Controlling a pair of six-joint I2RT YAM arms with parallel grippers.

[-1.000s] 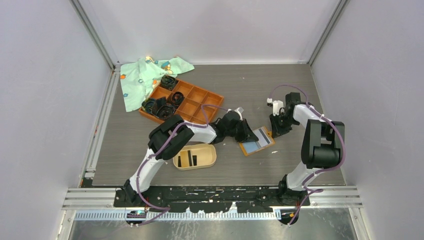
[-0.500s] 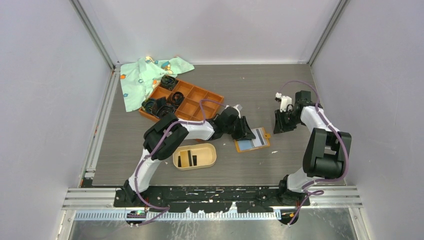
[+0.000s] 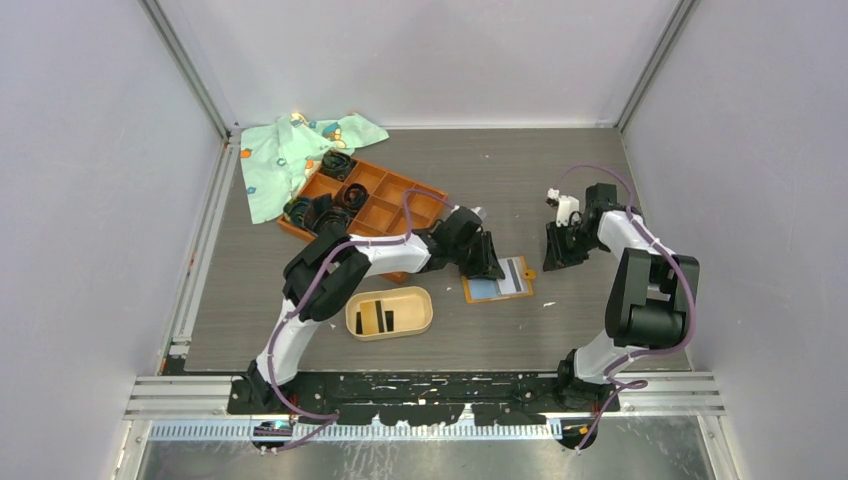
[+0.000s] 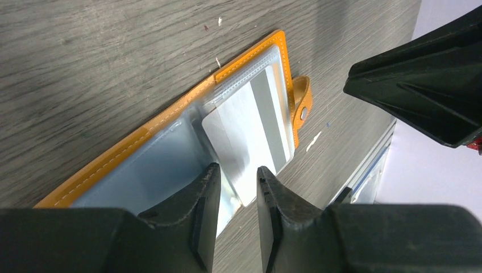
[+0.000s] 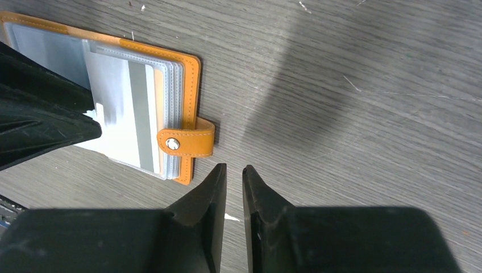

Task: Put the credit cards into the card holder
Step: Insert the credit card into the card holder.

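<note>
Grey surface (image 3: 560, 150) is occupied by an orange wallet (image 3: 497, 282), spread open, apparently so a credit card (image 4: 250, 136) can be put into its sleeve. Left pincer (image 4: 239, 173) is poised slightly apart over that card; right pincer (image 5: 233, 169), narrowly apart and empty, is held beside the wallet. Dark cards (image 3: 372, 317) lie in the beige tray (image 3: 412, 312).

Bright, even, diffuse light from overhead; the pale walls render faintly violet. On the table (image 3: 560, 330) the arms cast short, soft shadows. In the wrist views the wood grain is sharp in mid-field, while the left gripper (image 4: 234, 182) and right gripper (image 5: 233, 173) loom black, underexposed and soft-edged up close. The wallet's (image 4: 170, 119) clear sleeves carry whitish glare. A broad, blurred shadow band crosses the wood in the right wrist view.
</note>
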